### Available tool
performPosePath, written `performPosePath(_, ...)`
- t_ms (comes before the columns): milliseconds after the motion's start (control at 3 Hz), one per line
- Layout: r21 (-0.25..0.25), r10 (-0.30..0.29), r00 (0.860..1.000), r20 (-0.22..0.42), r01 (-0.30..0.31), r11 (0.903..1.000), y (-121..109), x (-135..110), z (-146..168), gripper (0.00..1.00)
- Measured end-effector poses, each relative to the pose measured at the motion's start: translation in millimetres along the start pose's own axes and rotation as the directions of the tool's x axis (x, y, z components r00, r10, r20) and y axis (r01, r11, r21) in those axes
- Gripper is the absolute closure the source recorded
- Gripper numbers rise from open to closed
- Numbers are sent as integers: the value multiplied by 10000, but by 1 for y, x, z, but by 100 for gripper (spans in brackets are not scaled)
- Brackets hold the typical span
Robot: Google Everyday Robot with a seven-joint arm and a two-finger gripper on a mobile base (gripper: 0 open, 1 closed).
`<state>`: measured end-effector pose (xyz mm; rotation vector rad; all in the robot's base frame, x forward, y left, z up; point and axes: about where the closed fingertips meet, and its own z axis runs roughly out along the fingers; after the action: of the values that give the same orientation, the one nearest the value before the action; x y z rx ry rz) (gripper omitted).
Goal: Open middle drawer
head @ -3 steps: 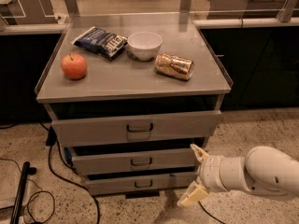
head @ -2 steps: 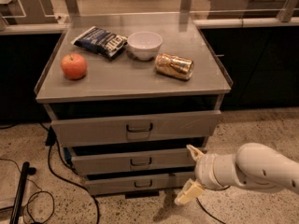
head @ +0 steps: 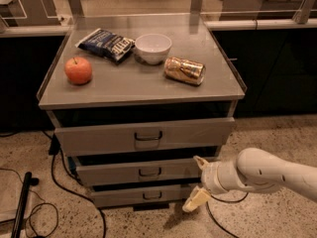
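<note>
The middle drawer (head: 114,173) is a wide, shallow grey front with a small dark handle (head: 149,172), second of three in the grey cabinet. It sits pushed in, between the taller top drawer (head: 99,138) and the lowest drawer (head: 124,196). My gripper (head: 196,182) is at the lower right, in front of the right end of the middle and lowest drawers. Its two cream fingers are spread apart, one up (head: 200,162) and one down (head: 195,201), holding nothing. It is to the right of the handle and apart from it.
On the cabinet top (head: 129,86) lie an apple (head: 78,70), a dark snack bag (head: 105,43), a white bowl (head: 153,47) and a tipped gold can (head: 184,70). Black cables (head: 64,182) run on the floor at the left. Dark counters stand on both sides.
My arm has moved left, bringing the gripper closer to the right end of the drawers. The drawers have not moved.
</note>
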<state>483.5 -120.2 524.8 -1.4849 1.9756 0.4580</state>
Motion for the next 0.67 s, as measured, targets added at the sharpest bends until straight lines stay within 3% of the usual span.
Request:
performPosePath(333, -263, 227, 9989, 421, -216, 9994, -11, 11, 25, 0)
performPosePath(667, -450, 469, 9912, 1241, -415, 9981, -19, 16, 39, 0)
